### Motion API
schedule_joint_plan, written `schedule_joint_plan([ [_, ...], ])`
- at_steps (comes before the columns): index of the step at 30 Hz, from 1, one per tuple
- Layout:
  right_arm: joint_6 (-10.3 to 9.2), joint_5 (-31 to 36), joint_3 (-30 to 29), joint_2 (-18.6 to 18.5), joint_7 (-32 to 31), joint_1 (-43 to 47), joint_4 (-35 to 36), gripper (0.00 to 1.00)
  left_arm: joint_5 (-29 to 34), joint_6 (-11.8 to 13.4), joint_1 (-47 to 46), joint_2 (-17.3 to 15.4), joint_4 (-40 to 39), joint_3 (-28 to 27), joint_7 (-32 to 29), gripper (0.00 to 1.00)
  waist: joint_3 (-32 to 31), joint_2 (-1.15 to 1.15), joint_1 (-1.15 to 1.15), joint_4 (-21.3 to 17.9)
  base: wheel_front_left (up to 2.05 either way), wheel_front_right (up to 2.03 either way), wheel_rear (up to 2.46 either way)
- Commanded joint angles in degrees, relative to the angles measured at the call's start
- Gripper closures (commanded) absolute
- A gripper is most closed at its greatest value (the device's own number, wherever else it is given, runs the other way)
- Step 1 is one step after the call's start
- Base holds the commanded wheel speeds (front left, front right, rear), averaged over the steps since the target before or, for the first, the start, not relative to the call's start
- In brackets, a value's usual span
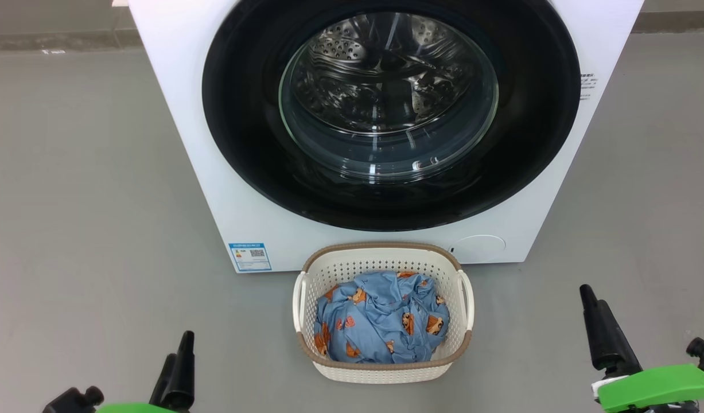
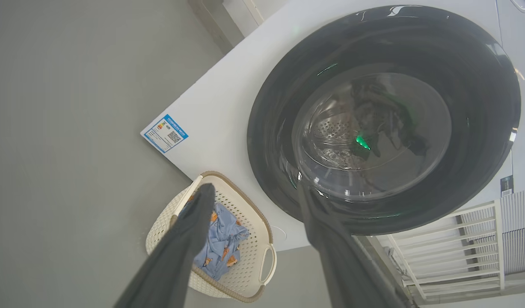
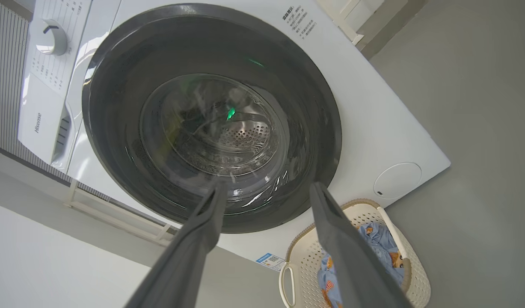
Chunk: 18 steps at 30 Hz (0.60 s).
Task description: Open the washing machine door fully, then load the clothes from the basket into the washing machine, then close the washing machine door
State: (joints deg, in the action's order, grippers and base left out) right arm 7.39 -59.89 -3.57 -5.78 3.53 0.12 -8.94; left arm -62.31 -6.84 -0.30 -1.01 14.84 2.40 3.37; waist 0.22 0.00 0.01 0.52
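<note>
Now the clothes [image 1: 380, 321] lie in the basket [image 1: 352, 268]; left pincer [image 2: 254, 188] and right pincer [image 3: 267, 185] gape wide.

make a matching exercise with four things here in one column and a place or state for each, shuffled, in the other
1. washing machine door
2. clothes
3. basket
4. blue sticker

a. lying in the basket
b. on the lower front corner of the washing machine
c. shut
d. standing on the floor in front of the machine

Pairs: 1-c, 2-a, 3-d, 4-b
</note>
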Motion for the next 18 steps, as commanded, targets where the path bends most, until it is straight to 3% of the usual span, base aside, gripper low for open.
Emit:
schedule_joint_plan([
  [1,0.05,2.3,1.1,-1.3,0.7,-0.3,2.0,0.0,2.2,-0.4,-2.5,-0.9,-1.9,-0.6,0.8,0.0,0.0,0.0,0.0,0.0,0.0,0.0,0.0],
  [18,0.06,19.8,2.7,-3.4,3.7,0.5,0.5,0.0,20.7,-0.5,-2.5,-1.2,-2.4,-1.3,3.8,0.0,-0.4,0.0,0.0,0.2,0.0,0.0,0.0],
])
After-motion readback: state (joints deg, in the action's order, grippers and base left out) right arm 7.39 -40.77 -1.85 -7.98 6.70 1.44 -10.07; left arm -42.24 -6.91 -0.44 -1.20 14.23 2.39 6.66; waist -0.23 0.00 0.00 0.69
